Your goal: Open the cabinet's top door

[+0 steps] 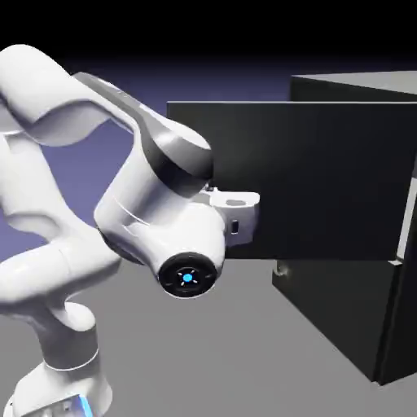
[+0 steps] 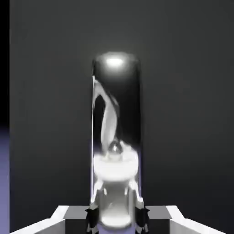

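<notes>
In the exterior view the white jointed robot arm [image 1: 122, 204] reaches to the right, and its claw [image 1: 244, 216] sits at the free edge of the flat dark grey rectangular top door [image 1: 318, 179]. That panel stands swung well out from the large dark grey-black box cabinet [image 1: 358, 318], facing the camera, with the lower panel flush beneath it. I judge the step in hand to be the pull itself, and it looks well advanced. The fingers are hidden behind the wrist here, so this view alone does not show the grip.

In the hand view the thin silvery, mirror-bright vertical bar handle [image 2: 116, 132] fills the middle, running down between the two small grey finger tips [image 2: 93, 215] at the bottom edge (its polish reflects the hand back at the camera). The tips press against either side of the bar, so the claw is clenched on the handle. The next move likely calls for following the door's arc around its hinge, keeping the wrist turning with the panel so the bar does not slip.

The grey worktop [image 1: 244, 358] lies flat beneath the arm; a blue-violet backdrop [image 1: 106, 155] fades to black above
</notes>
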